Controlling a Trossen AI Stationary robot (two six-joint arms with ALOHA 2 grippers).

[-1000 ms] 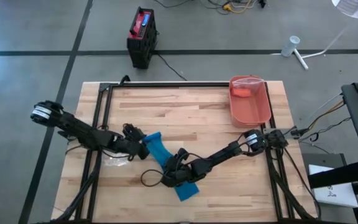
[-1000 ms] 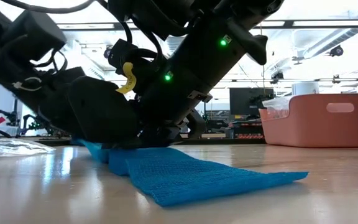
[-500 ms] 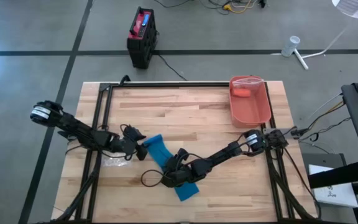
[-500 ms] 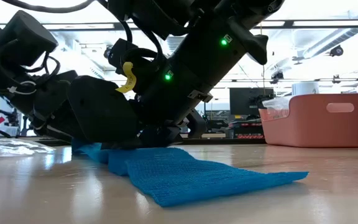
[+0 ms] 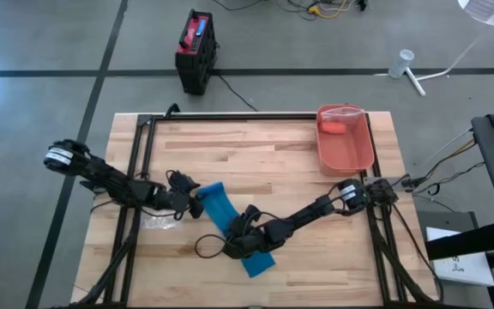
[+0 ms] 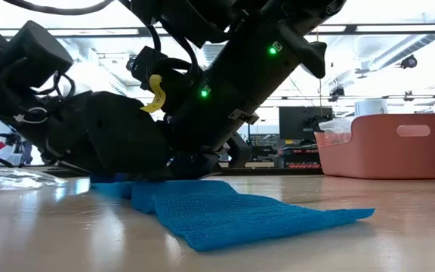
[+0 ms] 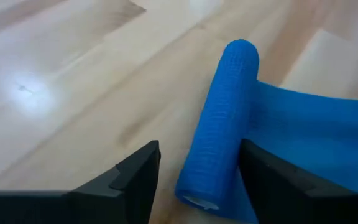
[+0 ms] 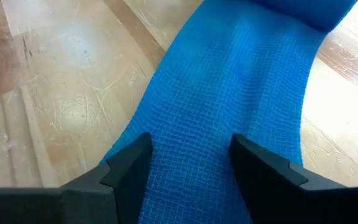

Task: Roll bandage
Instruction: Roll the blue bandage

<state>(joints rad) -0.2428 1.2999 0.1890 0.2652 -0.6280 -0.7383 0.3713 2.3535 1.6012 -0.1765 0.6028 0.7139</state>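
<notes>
On your table [image 5: 256,146], a light wooden top with a dark frame around it, you have one blue bandage [image 5: 230,225], lying near the middle toward the front edge, partly rolled: the rolled end [image 7: 219,124] sits at the strip's left and far end, and the flat mesh strip runs away from it toward the front of the table, its loose end lying flat on the wood in the low view [image 6: 278,215]. Your left gripper [image 7: 197,186] is low over the table at the rolled end, fingers apart with one finger [image 7: 135,177] on each side of the roll's near end; the roll lies in the gap, and whether the fingers touch it cannot be told. Your right gripper [image 8: 188,165] is down over the flat middle of the strip, its fingers spread with blue mesh showing between them, one finger [image 8: 129,165] at either side of that patch; it rests on or just above the cloth and is not closed around anything. Further items you have in view: a pink bin [image 5: 346,139] at the table's far right corner with a small orange thing inside, a crumpled clear plastic wrapper [image 5: 157,221] on the wood beneath the left arm, and a black and red case [image 5: 195,51] on the floor beyond the table.
</notes>
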